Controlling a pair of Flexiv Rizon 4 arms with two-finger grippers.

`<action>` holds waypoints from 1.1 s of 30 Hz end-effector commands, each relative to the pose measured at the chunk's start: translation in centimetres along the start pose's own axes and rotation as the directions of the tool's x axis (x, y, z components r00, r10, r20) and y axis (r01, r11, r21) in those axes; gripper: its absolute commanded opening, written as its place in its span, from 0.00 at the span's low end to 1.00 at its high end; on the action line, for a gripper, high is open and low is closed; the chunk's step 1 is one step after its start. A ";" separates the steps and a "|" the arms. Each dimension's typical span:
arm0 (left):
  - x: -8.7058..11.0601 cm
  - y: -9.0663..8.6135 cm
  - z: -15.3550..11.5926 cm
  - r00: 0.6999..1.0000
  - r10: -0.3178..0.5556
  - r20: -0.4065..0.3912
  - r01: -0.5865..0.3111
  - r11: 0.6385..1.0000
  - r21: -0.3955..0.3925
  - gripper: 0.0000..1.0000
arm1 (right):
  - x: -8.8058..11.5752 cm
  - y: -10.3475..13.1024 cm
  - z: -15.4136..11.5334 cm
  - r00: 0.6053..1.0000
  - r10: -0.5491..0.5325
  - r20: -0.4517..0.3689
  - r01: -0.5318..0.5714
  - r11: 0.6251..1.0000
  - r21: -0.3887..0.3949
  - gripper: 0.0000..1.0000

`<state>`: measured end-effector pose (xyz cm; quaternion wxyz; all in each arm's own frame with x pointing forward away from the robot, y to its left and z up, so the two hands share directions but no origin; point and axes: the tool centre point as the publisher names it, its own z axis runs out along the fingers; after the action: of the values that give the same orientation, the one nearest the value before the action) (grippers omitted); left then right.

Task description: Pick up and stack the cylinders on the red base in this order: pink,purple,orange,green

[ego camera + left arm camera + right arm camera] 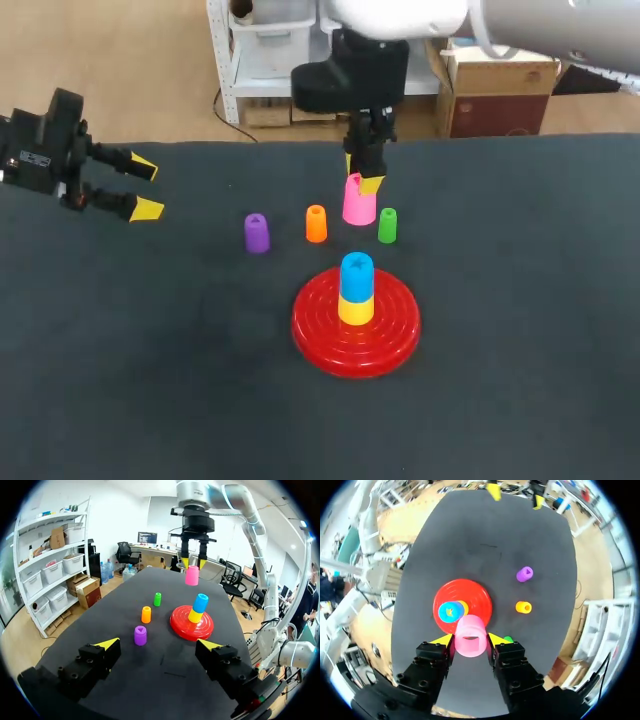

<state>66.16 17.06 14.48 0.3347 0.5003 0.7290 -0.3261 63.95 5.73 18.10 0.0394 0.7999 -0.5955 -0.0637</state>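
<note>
My right gripper (365, 177) hangs above the table's far middle, shut on the pink cylinder (358, 201); in its own wrist view the pink cylinder (470, 636) sits between the yellow tips, lifted off the cloth. The red base (356, 322) carries a yellow cylinder (355, 308) with a blue one (356, 275) on top. The purple cylinder (256, 233), orange cylinder (316, 223) and green cylinder (387, 225) stand in a row behind the base. My left gripper (140, 187) is open at the far left, nothing between its fingers (106, 644).
The black table cloth (150, 380) is bare across the front and left. In the left wrist view the red base (191, 623) and the purple cylinder (140, 635) lie ahead of the open left gripper (157, 644).
</note>
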 end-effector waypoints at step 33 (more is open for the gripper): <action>0.2 0.1 0.0 1.000 0.003 0.003 -0.003 1.000 0.003 1.00 | -2.2 4.3 3.5 0.999 -0.004 -0.053 0.015 0.978 0.208 0.00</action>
<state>66.16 17.06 14.49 0.3346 0.5002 0.7291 -0.3260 59.17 7.05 15.57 -0.0018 0.8044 -0.5941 0.0026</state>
